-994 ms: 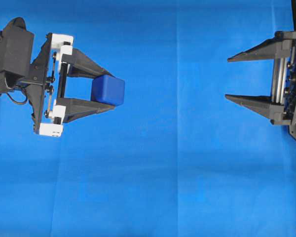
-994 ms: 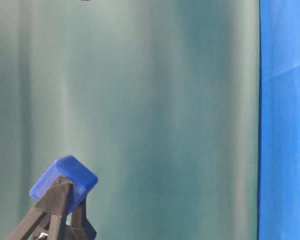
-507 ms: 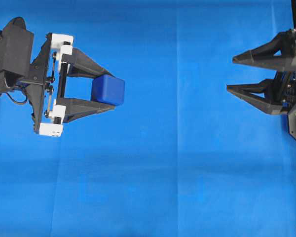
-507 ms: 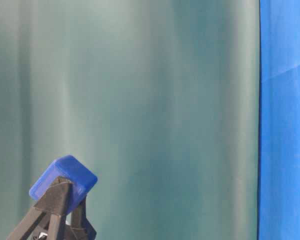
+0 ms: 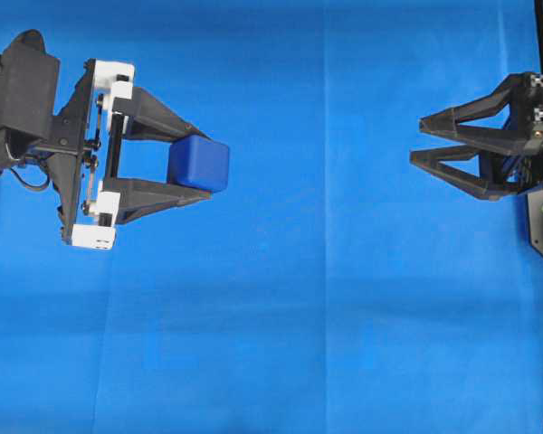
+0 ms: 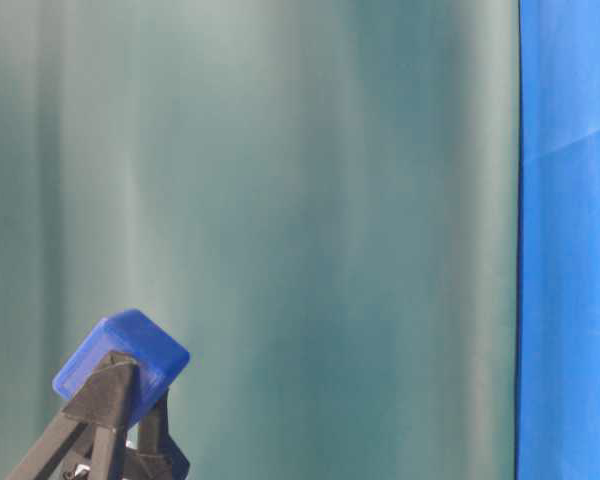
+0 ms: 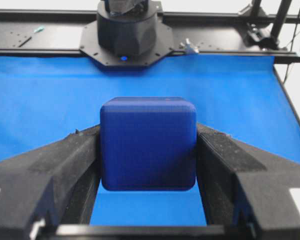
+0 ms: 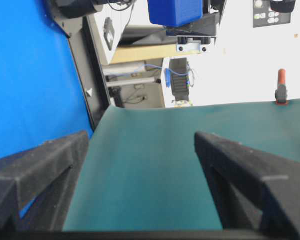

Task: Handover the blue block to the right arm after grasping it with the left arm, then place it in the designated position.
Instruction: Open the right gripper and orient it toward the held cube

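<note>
Block (image 5: 199,164) between left claw (image 5: 188,165) prongs, right claw (image 5: 419,141) well apart opposite.

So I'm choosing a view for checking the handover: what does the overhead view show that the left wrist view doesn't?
Only the overhead view shows the all-black right gripper, open and far from the block. Only the left wrist view shows the black arm base beyond the cloth. Both show the small dark-blue cube clamped in the white-mounted left gripper above bright blue cloth.

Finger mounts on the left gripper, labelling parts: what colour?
White finger mounts, clearest in the overhead view.
</note>
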### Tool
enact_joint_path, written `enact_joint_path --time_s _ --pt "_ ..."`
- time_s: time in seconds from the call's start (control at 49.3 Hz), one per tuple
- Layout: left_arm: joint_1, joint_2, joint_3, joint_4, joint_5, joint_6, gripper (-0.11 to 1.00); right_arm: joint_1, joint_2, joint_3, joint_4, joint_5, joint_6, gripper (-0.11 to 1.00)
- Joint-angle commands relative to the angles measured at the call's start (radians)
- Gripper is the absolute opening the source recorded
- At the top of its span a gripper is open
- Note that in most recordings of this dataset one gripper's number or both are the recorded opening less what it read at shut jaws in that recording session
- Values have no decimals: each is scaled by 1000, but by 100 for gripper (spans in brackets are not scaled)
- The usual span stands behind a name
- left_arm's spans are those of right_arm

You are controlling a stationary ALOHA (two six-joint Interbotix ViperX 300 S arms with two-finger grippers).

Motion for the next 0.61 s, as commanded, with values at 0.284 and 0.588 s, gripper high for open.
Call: enact_joint_path --time_s 0.284,0.588 --pt "3 -8 -14 0 -9 -2 49 0 2 -26 -2 -5 3 97" --pt "3 -9 -12 0 -11 -3 49 0 2 -26 -2 -5 3 96"
